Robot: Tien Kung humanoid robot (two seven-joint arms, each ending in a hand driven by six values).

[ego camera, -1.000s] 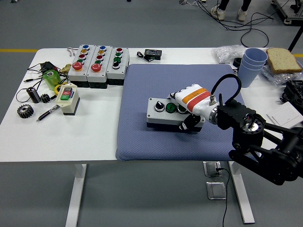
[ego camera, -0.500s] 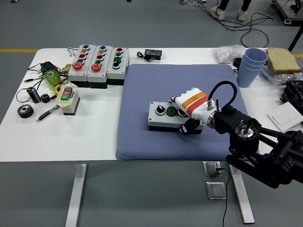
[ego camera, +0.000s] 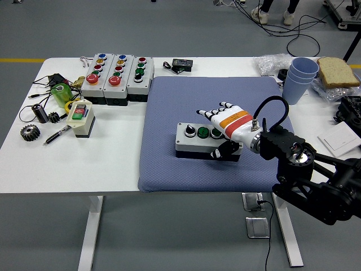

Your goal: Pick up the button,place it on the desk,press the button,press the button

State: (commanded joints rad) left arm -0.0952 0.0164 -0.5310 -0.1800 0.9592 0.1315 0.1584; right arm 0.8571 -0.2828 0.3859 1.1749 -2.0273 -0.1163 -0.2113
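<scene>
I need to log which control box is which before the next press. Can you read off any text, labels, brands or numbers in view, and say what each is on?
No text can be read in this view.
Button box under the right hand: no label visible.
Three button boxes at the table's far left: no legible labels.
Small cream switch box: markings too small to read.
Black device at the far edge: print blurred.

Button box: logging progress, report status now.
Right hand open, fingers spread over button box, thumb at its near side. Box flat on blue mat. Left hand not in view. Nothing in the way.
</scene>
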